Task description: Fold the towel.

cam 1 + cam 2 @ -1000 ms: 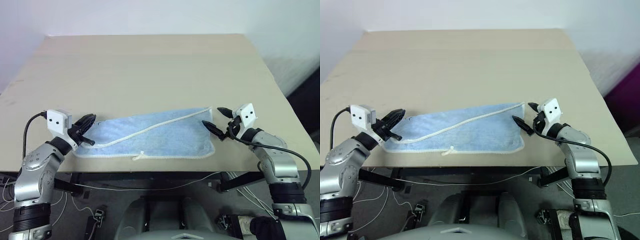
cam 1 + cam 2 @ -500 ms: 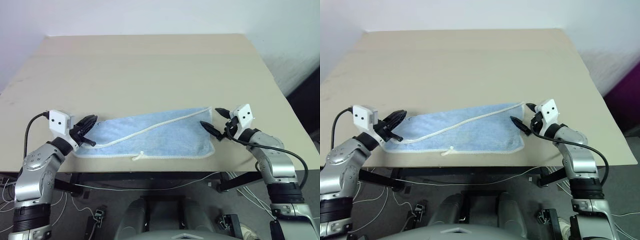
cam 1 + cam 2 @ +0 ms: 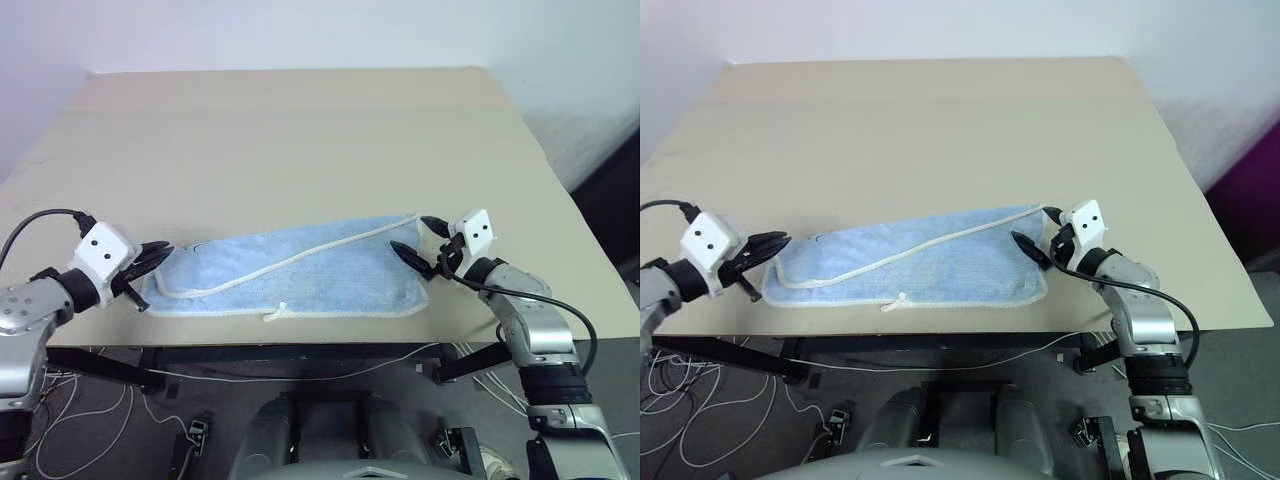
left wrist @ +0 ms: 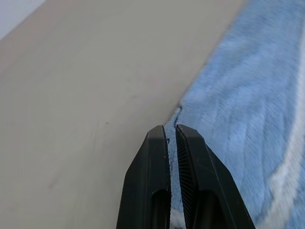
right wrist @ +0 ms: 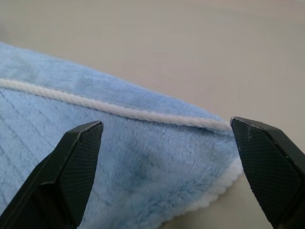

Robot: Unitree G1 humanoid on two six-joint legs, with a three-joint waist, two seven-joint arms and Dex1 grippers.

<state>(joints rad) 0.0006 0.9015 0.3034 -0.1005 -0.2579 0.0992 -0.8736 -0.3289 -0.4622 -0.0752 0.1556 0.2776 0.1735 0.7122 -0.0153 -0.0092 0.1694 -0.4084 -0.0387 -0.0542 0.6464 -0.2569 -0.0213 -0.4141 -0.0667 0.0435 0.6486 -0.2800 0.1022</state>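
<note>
the towel point(image 3: 300, 275) lies flat near the front edge of the table point(image 3: 300, 130), already doubled over once by the look of it: a long narrow band, with a whitish hem running slantwise across its top layer and a small white tag loop poking out at the front edge. so i'd say one fold is done and at least one more, end to end, is left. nothing is lifted off the table right now.

the left gripper point(image 3: 148, 262) sits at the towel's left end with its two black fingers nearly pressed together. the right gripper point(image 3: 412, 245) is at the right end with its fingers spread wide, one on each side of the far right corner, holding nothing yet. it looks ready to close on that corner, which would be the natural start for the next fold.

from the head views i can't tell whether the left gripper has cloth pinched or is simply shut beside it. the left wrist view helps: a thin sliver of towel edge seems to run into the narrow gap between the fingers point(image 4: 152, 191), so it may have a light hold on the hem, though i wouldn't swear to it. the right wrist view shows what the head views blur: the corner sits between the open fingers point(image 5: 71, 167), with hem and scalloped trim untouched. only the head views give the towel's whole shape.
</note>
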